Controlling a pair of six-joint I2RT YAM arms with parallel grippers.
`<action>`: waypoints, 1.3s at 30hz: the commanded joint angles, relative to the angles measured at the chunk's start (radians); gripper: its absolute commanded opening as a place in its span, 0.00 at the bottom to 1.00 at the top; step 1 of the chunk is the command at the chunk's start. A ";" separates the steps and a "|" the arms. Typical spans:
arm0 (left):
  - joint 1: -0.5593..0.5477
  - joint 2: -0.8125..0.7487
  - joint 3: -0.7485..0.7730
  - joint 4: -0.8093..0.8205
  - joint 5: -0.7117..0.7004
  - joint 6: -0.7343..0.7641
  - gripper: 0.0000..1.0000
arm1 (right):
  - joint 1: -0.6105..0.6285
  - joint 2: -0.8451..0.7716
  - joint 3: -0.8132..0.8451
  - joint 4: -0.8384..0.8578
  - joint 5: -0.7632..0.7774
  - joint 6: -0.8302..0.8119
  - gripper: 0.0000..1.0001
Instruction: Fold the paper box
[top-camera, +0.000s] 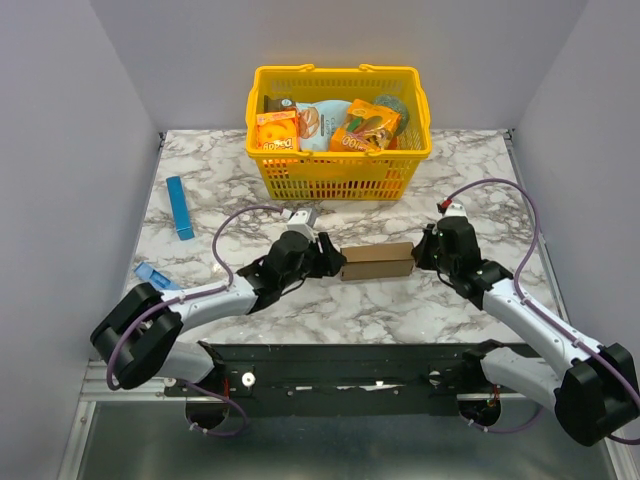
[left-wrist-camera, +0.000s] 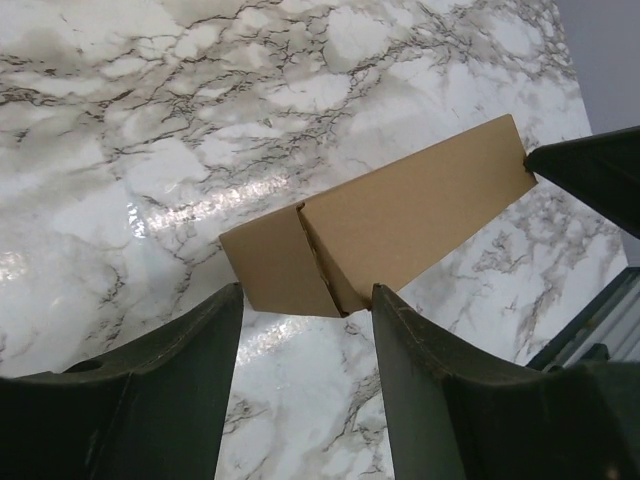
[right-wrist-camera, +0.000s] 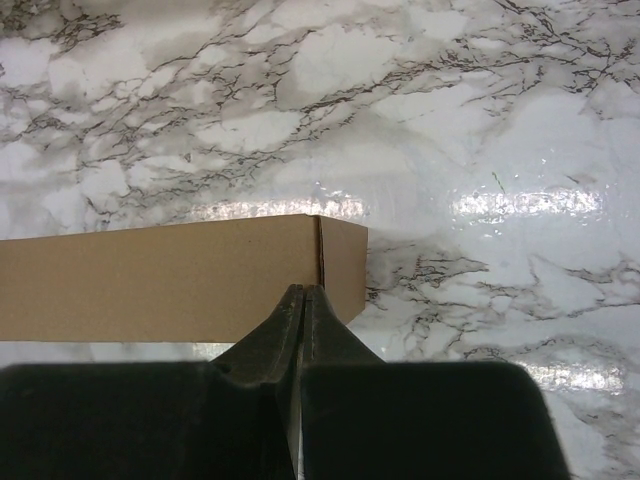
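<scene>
Light reaches me from overhead, bright and even. In the top view the marble table (top-camera: 470, 190) is sharp and cleanly coloured, and my arms throw only faint, soft shadows.

In my left wrist view, 1 glare streak lies on the marble at 9 o'clock from the paper box (left-wrist-camera: 400, 220). My left fingers (left-wrist-camera: 170, 400) are dark and slightly soft at 6 o'clock.

In my right wrist view, white glare sits at 12 o'clock above the box and at 3 o'clock. A grey shadow lies beside the box's 3 o'clock end. My right fingers (right-wrist-camera: 270, 350) are nearly black, with little detail.
</scene>
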 joint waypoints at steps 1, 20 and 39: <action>0.009 0.047 -0.005 0.107 0.072 -0.054 0.63 | 0.006 0.011 -0.004 -0.111 -0.035 -0.006 0.08; 0.007 0.092 -0.128 0.130 0.081 -0.094 0.26 | 0.006 -0.006 -0.007 -0.116 -0.018 -0.006 0.07; -0.154 0.187 -0.083 -0.117 -0.278 0.028 0.17 | 0.006 -0.018 -0.013 -0.116 -0.006 0.003 0.07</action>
